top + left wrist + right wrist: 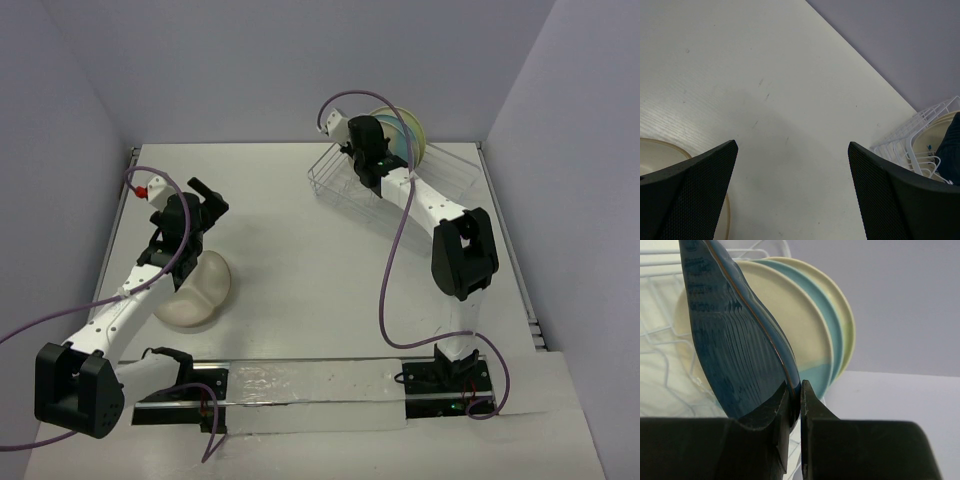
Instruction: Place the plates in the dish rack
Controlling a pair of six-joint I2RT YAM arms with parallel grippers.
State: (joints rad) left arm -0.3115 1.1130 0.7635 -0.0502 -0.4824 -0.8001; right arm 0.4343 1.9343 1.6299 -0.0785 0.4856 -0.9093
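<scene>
A pale surface and lilac-grey walls fill most of my screens. The dish rack [330, 182] sits at the far right of the pale surface [290, 250], close to the back wall. My right arm reaches across the middle of the rack, so the overhead view hides much of the basket. A purple cable [392, 255] loops off that arm. On the left, the cream divided plate [205, 295] lies flat on the surface, well apart from the rack, with the left arm crossing over its left side.

From overhead I get only a dark shape at the right tool [364, 140]. The right wrist camera shows it pinched tight on the rim of the dark blue leaf-shaped dish [735, 340], held on edge with rack wires beside it. Whether the dish rests in a slot I cannot tell. Just behind it, three round plates [807, 335] stand on edge in a row.

The left wrist camera shows the left tool [792, 145] spread wide with nothing between its fingers, above bare surface. The divided plate's rim is at lower left and a corner of the rack at far right.

The leaf dish is glossy, finely ribbed, with a thin brown edge. The nearest round plate is cream with a pale blue lower part. The next shows a pale blue rim, the last a pale green one.
</scene>
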